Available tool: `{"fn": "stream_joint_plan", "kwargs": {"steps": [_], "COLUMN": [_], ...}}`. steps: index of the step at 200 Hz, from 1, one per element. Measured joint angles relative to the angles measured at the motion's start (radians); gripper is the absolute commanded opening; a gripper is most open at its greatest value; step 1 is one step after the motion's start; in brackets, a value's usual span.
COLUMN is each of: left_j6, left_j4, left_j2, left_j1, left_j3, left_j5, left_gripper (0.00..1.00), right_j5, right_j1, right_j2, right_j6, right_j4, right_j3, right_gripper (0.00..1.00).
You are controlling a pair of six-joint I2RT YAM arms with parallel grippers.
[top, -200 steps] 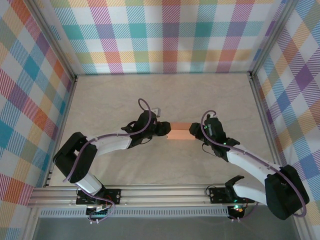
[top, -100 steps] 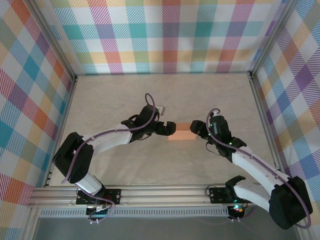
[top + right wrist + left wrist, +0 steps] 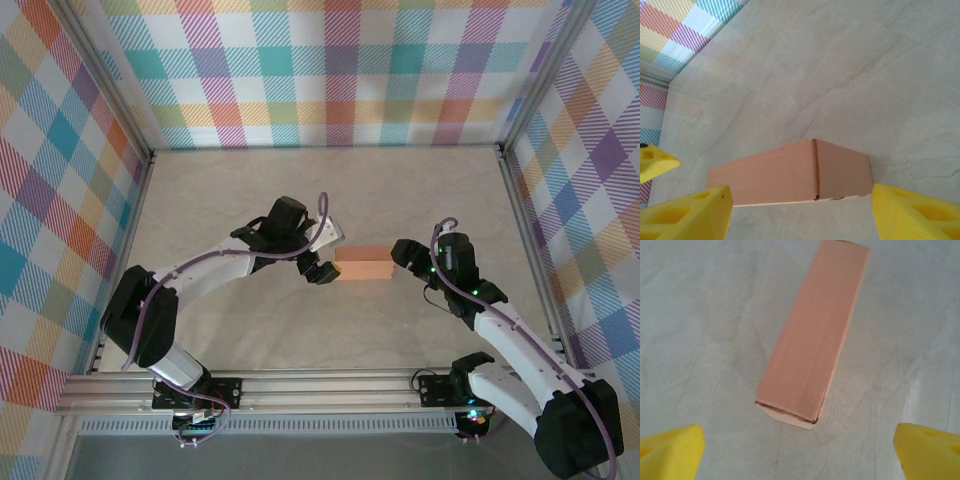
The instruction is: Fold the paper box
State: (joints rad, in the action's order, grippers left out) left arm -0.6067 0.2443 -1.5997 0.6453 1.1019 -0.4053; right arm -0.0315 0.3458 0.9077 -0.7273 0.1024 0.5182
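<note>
The paper box (image 3: 362, 267) is a closed, long salmon-orange carton lying flat in the middle of the table. In the left wrist view the paper box (image 3: 812, 340) has its near end flap tucked in. My left gripper (image 3: 324, 254) hangs open just off the box's left end, not touching it. Its yellow fingertips (image 3: 672, 450) stand wide apart, and nothing lies between them at the left gripper (image 3: 800, 455). My right gripper (image 3: 404, 254) is open at the box's right end. The right gripper (image 3: 802, 217) has the paper box (image 3: 790, 175) just ahead of its spread pads (image 3: 915, 215), which are clear of it.
The beige marbled table (image 3: 250, 190) is bounded by plaid walls (image 3: 330, 70) at the back and both sides, with metal posts in the corners. An aluminium rail (image 3: 320, 395) carrying the arm bases runs along the near edge.
Both grippers have opened and let go of the box's ends. The left one has risen a little and so has the right one. The box now lies free on the table.
</note>
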Motion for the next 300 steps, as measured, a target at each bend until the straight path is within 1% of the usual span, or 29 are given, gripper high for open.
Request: {"fn": "stream_joint_plan", "kwargs": {"steps": [16, 27, 31, 52, 55, 62, 65, 71, 78, 83, 88, 98, 112, 121, 132, 162, 183, 197, 215, 233, 250, 274, 280, 291, 297, 300], "left_j6": [-0.079, -0.123, -0.135, -0.201, -0.206, -0.22, -0.231, -0.241, -0.254, -0.254, -0.26, -0.276, -0.283, -0.286, -0.289, -0.288, -0.28, -0.281, -0.294, -0.334, -0.376, -0.419, -0.428, -0.443, -0.442, -0.442], "left_j4": [0.043, 0.068, 0.08, 0.158, 0.166, 0.184, 0.19, 0.203, 0.218, 0.23, 0.238, 0.253, 0.266, 0.274, 0.278, 0.273, 0.192, 0.114, -0.014, -0.148, -0.254, -0.366, -0.383, -0.399, -0.402, -0.4], "left_j2": [-0.063, -0.101, -0.114, -0.183, -0.192, -0.211, -0.217, -0.23, -0.243, -0.251, -0.257, -0.264, -0.266, -0.266, -0.266, -0.257, -0.201, -0.15, -0.106, -0.106, -0.133, -0.19, -0.201, -0.213, -0.214, -0.214], "left_j1": [0.0, 0.0, 0.0, 0.0, 0.0, 0.0, 0.0, 0.0, 0.0, 0.0, 0.0, 0.0, 0.0, 0.0, 0.0, 0.004, 0.014, 0.029, 0.056, 0.082, 0.096, 0.1, 0.101, 0.1, 0.101, 0.1], "left_j3": [0.063, 0.096, 0.106, 0.176, 0.184, 0.204, 0.211, 0.225, 0.237, 0.245, 0.252, 0.259, 0.262, 0.264, 0.264, 0.259, 0.19, 0.122, 0.044, -0.018, -0.039, -0.045, -0.046, -0.048, -0.051, -0.053], "left_j5": [-0.019, -0.026, -0.03, -0.043, -0.043, -0.047, -0.047, -0.05, -0.053, -0.056, -0.058, -0.064, -0.069, -0.071, -0.073, -0.048, 0.041, 0.135, 0.289, 0.451, 0.59, 0.729, 0.752, 0.782, 0.792, 0.793], "left_gripper": [0.91, 0.88, 0.85, 0.83, 0.8, 0.78, 0.74, 0.72, 0.63, 0.61, 0.54, 0.45, 0.4, 0.39, 0.35, 0.36, 0.35, 0.36, 0.37, 0.37, 0.39, 0.45, 0.51, 0.59, 0.65, 0.69], "right_j5": [-0.009, -0.014, -0.016, -0.017, -0.018, -0.019, -0.02, -0.021, -0.022, -0.023, -0.023, -0.023, -0.023, -0.023, -0.023, -0.023, -0.023, -0.023, -0.023, -0.029, -0.034, -0.038, -0.039, -0.041, -0.041, -0.041], "right_j1": [0.0, -0.003, -0.004, -0.009, -0.01, -0.011, -0.011, -0.013, -0.013, -0.013, -0.014, -0.015, -0.019, -0.02, -0.021, -0.022, -0.026, -0.026, -0.026, -0.026, -0.026, -0.026, -0.026, -0.026, -0.026, -0.026], "right_j2": [0.0, 0.0, 0.0, -0.002, -0.003, -0.005, -0.006, -0.01, -0.013, -0.014, -0.015, -0.015, -0.015, -0.015, -0.015, -0.014, -0.012, -0.006, 0.006, 0.021, 0.035, 0.051, 0.053, 0.053, 0.053, 0.053], "right_j6": [0.005, 0.01, 0.011, 0.012, 0.013, 0.015, 0.015, 0.018, 0.021, 0.023, 0.026, 0.029, 0.031, 0.033, 0.034, 0.034, 0.034, 0.033, 0.033, 0.033, 0.033, 0.032, 0.032, 0.032, 0.032, 0.032], "right_j4": [0.0, -0.001, -0.001, -0.003, -0.003, -0.004, -0.004, -0.004, -0.004, -0.004, -0.004, -0.003, -0.003, -0.003, -0.003, -0.003, -0.004, -0.005, -0.008, -0.013, -0.021, -0.035, -0.037, -0.038, -0.039, -0.04], "right_j3": [0.0, 0.0, -0.001, -0.003, -0.003, -0.005, -0.006, -0.008, -0.011, -0.013, -0.014, -0.016, -0.019, -0.021, -0.021, -0.021, -0.021, -0.021, -0.021, -0.021, -0.021, -0.021, -0.021, -0.021, -0.021, -0.021], "right_gripper": [0.73, 0.73, 0.73, 0.73, 0.73, 0.72, 0.73, 0.72, 0.72, 0.72, 0.72, 0.72, 0.71, 0.71, 0.71, 0.71, 0.71, 0.7, 0.7, 0.7, 0.7, 0.7, 0.7, 0.71, 0.71, 0.72]}}
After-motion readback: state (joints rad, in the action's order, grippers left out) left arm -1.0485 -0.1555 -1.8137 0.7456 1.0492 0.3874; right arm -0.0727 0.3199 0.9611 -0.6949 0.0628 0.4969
